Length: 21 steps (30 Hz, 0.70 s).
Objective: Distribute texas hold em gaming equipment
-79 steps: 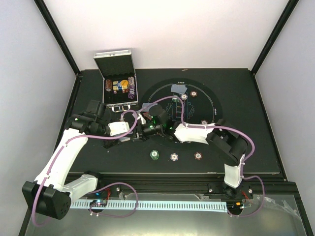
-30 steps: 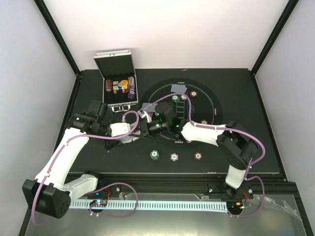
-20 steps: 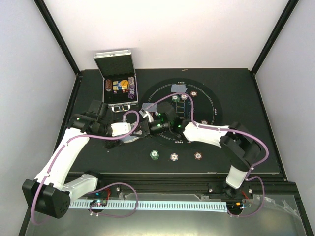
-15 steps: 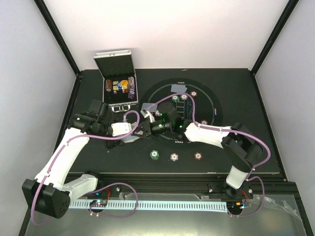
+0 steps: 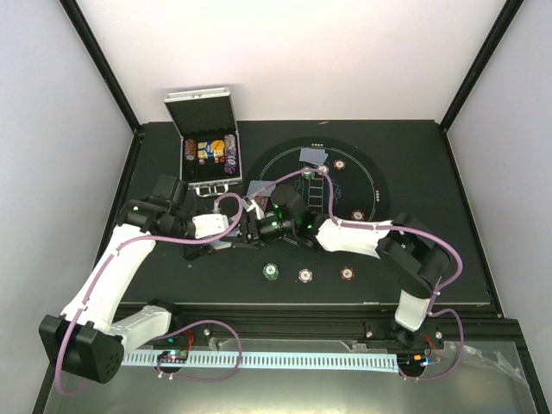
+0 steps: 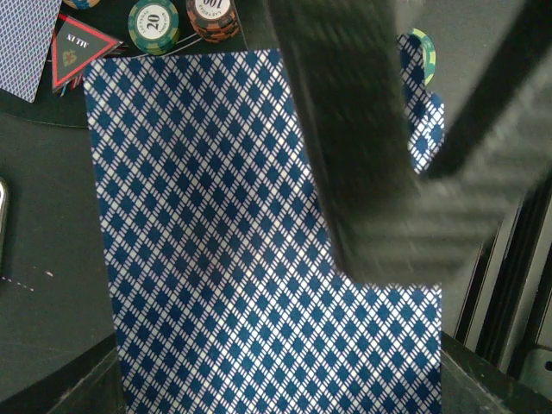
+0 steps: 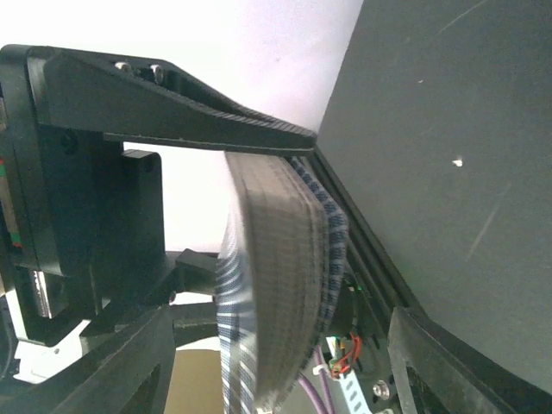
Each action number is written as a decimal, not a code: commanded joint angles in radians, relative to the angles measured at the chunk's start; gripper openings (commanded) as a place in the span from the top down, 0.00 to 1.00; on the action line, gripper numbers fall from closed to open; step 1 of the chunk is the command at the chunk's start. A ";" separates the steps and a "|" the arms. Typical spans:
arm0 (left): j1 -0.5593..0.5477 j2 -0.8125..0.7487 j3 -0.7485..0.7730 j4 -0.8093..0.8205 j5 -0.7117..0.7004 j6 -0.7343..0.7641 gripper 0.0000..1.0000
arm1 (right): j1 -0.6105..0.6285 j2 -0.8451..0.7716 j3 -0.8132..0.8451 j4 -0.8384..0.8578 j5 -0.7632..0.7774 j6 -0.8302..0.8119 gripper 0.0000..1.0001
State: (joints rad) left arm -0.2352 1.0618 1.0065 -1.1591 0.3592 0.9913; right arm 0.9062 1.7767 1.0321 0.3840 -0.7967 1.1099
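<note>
Right wrist: deck (image 7: 272, 276) edge-on inside spread R claw (image 7: 280, 345), gaps both sides.

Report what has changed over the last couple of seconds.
The right claw shifted only slightly, staying close to the deck of cards held by the left claw. Its jaws now stand wide at the deck. The left claw stayed shut on the deck. The row of three chips and the silver case did not move.

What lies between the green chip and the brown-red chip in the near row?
A white chip lies between the green chip and brown-red chip; top view shows it.
</note>
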 commanded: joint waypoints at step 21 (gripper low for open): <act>0.002 0.019 0.068 -0.076 0.122 0.047 0.32 | 0.030 0.070 -0.027 0.210 -0.024 0.107 0.99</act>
State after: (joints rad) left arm -0.2348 1.0611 1.0115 -1.1709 0.3672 1.0126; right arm 0.9302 1.8450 1.0405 0.5621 -0.8230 1.2488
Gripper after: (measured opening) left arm 0.666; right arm 0.152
